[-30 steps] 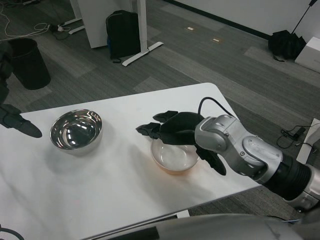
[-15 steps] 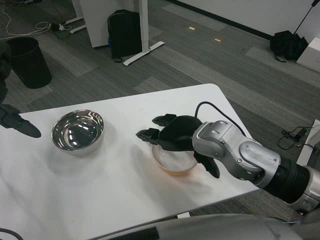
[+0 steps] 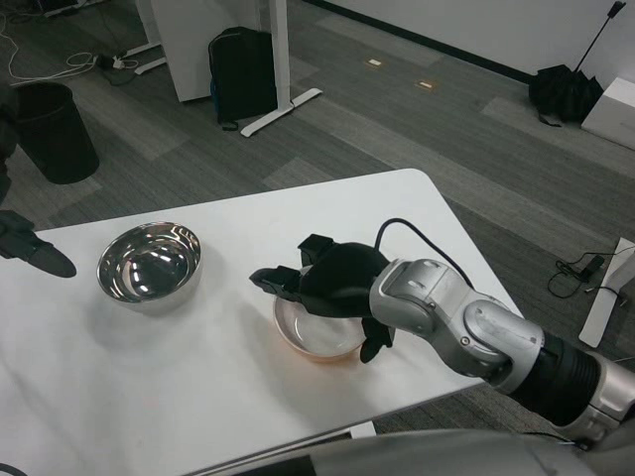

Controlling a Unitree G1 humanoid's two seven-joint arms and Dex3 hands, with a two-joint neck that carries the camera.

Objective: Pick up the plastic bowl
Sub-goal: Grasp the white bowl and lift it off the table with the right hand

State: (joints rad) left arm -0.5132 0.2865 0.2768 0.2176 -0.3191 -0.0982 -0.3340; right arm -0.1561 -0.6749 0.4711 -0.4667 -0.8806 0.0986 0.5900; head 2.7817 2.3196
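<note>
White table (image 3: 149,397), rounded far-right corner, seen from above. Plastic bowl (image 3: 316,335) sits on the table right of centre, toward the near edge: translucent, pale inside, orange-tinted along its lower rim. Right hand (image 3: 332,283) lies over the bowl's far side, covering much of the rim there; black fingers (image 3: 270,280) reach out leftward past the rim, loosely apart, and one dark digit (image 3: 377,342) curls down along the bowl's right side. Whether the hand actually clamps the rim cannot be told, since the palm hides the contact. Bowl's base looks to be on the table surface, with a faint shadow beneath. Silver right forearm (image 3: 466,327) runs from the lower right corner up to the hand, a black cable (image 3: 417,238) looping over the wrist. Steel bowl (image 3: 149,266) stands well apart to the left, upright, shiny, reflecting the room. Left hand (image 3: 35,253) is at the far left edge, just above the table's left side, only partly in view; it holds nothing, finger spread cannot be told. Beyond the table: grey carpet floor, black bin (image 3: 55,129) upper left, black backpack (image 3: 241,74) leaning at a white desk leg (image 3: 281,59), dark bag (image 3: 564,94) upper right.
</note>
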